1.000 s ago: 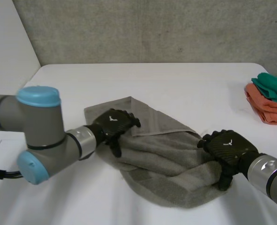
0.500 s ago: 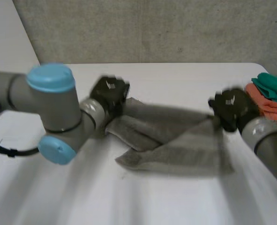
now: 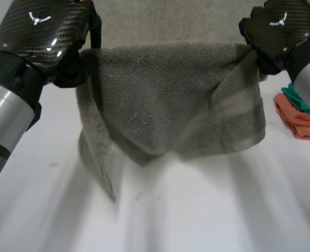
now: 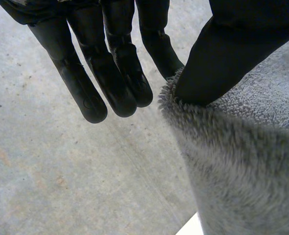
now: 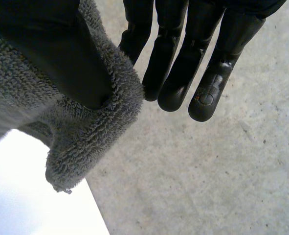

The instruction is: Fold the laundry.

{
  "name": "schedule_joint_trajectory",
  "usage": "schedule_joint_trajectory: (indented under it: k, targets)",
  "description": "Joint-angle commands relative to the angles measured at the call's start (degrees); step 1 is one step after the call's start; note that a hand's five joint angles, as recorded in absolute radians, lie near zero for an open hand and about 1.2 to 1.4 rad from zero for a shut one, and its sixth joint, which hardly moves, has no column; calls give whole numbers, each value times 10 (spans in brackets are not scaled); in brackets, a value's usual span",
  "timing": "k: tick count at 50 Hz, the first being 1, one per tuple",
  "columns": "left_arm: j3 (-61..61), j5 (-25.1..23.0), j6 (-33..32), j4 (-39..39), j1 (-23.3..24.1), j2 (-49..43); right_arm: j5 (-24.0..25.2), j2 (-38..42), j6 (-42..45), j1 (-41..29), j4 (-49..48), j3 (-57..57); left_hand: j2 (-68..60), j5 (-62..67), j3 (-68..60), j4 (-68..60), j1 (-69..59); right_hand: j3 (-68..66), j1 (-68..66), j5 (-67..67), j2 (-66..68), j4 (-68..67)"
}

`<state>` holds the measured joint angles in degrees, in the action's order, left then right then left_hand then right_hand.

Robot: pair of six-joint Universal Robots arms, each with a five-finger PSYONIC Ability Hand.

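Observation:
A grey towel (image 3: pixel 170 100) hangs spread between my two hands, high above the white table (image 3: pixel 207 210). My left hand (image 3: pixel 39 31) pinches its upper left corner. My right hand (image 3: pixel 280 26) pinches the upper right corner. In the left wrist view the thumb (image 4: pixel 232 54) presses the towel's edge (image 4: pixel 247 166) against a finger, while the other fingers (image 4: pixel 110 73) stay straight. In the right wrist view the thumb (image 5: pixel 51 49) clamps the towel corner (image 5: pixel 80 142) likewise, beside straight fingers (image 5: pixel 183 63). The towel's lower part sags in folds, its left side hanging longest.
Folded cloths lie at the table's right edge: an orange one (image 3: pixel 301 121) with a teal one (image 3: pixel 304 97) on top. A grey concrete wall stands behind the table.
Both hands closed on the towel where it lay crumpled on the table. They lifted it high and drew apart, and it now hangs spread between them.

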<state>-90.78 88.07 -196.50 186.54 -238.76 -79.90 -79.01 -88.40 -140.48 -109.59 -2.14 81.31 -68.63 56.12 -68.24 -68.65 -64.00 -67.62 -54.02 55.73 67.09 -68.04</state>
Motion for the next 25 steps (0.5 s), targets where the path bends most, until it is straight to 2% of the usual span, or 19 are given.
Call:
schedule_joint_trajectory:
  k: [1,4,11,15,18,20,22,23,24,25]
  targets:
    - [-4,2,13,-2,1,-43,35,63,0,4,42,-79,-114,139,-118,-114,-160,-124,-260,143,129,-120]
    - [0,1,22,-1,1,-86,35,145,3,2,45,-121,-114,139,-118,-114,-160,-124,-260,143,129,-120]
    - [31,-1,25,2,5,-229,40,271,23,-6,44,-192,-114,139,-118,-114,-160,-124,-260,143,129,-120]
    - [94,1,22,5,0,-347,29,371,63,-7,38,-253,-114,139,-118,-114,-160,-124,-260,143,129,-120]
    - [132,10,22,9,-4,-389,13,411,71,-7,26,-287,-114,139,-118,-114,-160,-124,-260,143,129,-120]
    - [162,20,23,13,-13,-415,-21,437,70,-8,-1,-305,87,-62,83,87,40,-124,-260,143,129,-120]
    - [176,23,22,14,-14,-428,-48,443,68,-11,-25,-306,366,-341,362,366,319,209,73,-190,-203,213]
    - [182,22,21,15,-14,-429,-70,442,65,-17,-45,-303,534,-509,530,534,487,502,366,-483,-496,506]
    - [183,22,22,15,-14,-427,-82,440,64,-19,-51,-300,545,-520,541,546,499,576,440,-557,-571,580]
    - [183,23,22,15,-14,-426,-91,437,62,-24,-55,-296,545,-520,542,546,499,576,440,-557,-571,580]
